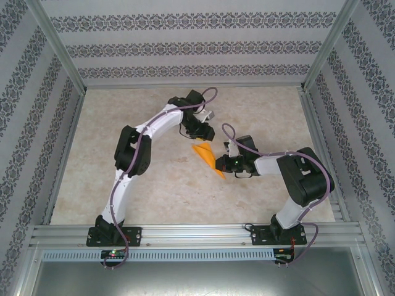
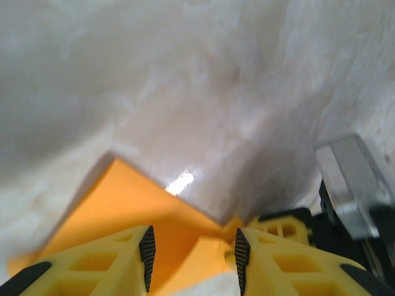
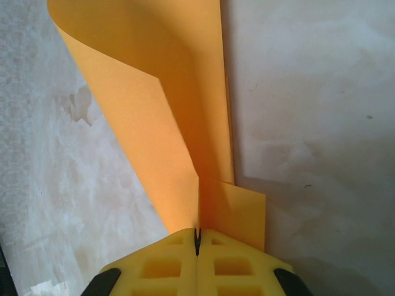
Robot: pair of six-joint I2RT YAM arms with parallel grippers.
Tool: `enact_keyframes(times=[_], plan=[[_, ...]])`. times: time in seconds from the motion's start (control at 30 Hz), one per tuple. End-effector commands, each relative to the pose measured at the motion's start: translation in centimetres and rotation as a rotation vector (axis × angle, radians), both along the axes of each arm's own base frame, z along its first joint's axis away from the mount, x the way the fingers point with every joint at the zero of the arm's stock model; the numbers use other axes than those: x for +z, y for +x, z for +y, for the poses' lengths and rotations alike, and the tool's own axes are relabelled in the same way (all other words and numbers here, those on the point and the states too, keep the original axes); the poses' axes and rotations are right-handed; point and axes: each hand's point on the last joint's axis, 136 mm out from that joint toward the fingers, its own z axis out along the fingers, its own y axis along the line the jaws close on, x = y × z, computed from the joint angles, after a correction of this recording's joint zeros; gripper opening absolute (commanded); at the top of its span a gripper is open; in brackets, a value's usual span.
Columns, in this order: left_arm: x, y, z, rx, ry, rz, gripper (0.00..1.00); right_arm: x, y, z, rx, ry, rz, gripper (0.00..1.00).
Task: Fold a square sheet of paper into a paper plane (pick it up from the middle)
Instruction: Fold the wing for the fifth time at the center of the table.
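**Two robot arms meet at a part-folded orange paper**

My right gripper (image 3: 197, 235) is clamped tight on one edge of a thin orange-yellow paper sheet (image 3: 166, 123). Its yellow fingers (image 3: 241, 265) are pressed together, with the paper pinched in the seam between them. Beyond that pinch, one layer of the paper curls up and over, while another lies flat on the pale marble-patterned tabletop (image 1: 154, 185).

From overhead, the paper (image 1: 207, 157) looks like a small pointed wedge, with my right gripper (image 1: 225, 163) at its right side. My left gripper (image 2: 192, 246) is at the paper's far end. Its jaws stand partly apart, with a clear gap between the black pads (image 2: 147, 250). The paper (image 2: 123, 203) lies beneath and between them, not squeezed.
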Motion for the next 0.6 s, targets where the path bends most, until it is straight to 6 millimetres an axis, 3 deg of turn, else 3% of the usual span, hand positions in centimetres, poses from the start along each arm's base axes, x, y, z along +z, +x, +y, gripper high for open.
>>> enact_keyframes(times=[0.0,0.23,0.57], plan=[[2.5,-3.2,-0.3,-0.056,0.020,-0.052,0.43,-4.5,-2.7,-2.2,-0.049,-0.131,0.164,0.03],[1.6,-7.7,0.1,-0.107,0.015,-0.047,0.42,-4.3,-2.8,-2.0,-0.044,-0.127,0.169,0.03],[-1.3,-7.2,-1.5,-0.124,-0.022,-0.005,0.41,-3.8,-2.9,-2.0,-0.040,-0.130,0.169,0.02]])
